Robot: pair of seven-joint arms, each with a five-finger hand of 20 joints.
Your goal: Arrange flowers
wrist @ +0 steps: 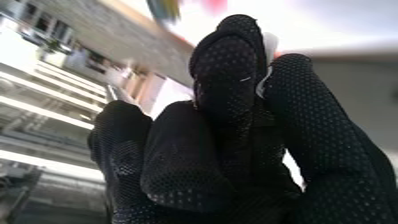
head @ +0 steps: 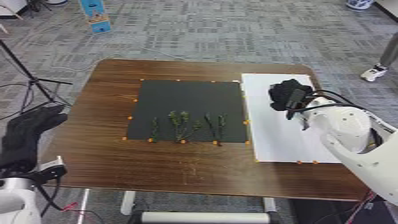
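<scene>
1. green sprigs (head: 184,118) lie side by side on the near part of the dark mat (head: 190,95), leafy tops away from the robot; probably spaced so each can be picked singly.
2. white sheet (head: 274,142) just right of the mat on the worktop (head: 178,175); likely the arranging area. orange tape bits (head: 247,122) at mat edges, likely marking position.
3. right hand (head: 286,94) is right of the mat, over the sheet's far part. can't tell if clamped on anything; probably there to place or adjust a stem.
4. left hand (head: 34,131) is left of the mat, beyond the worktop, fingers loosely extended, likely parked clear of the work.
</scene>
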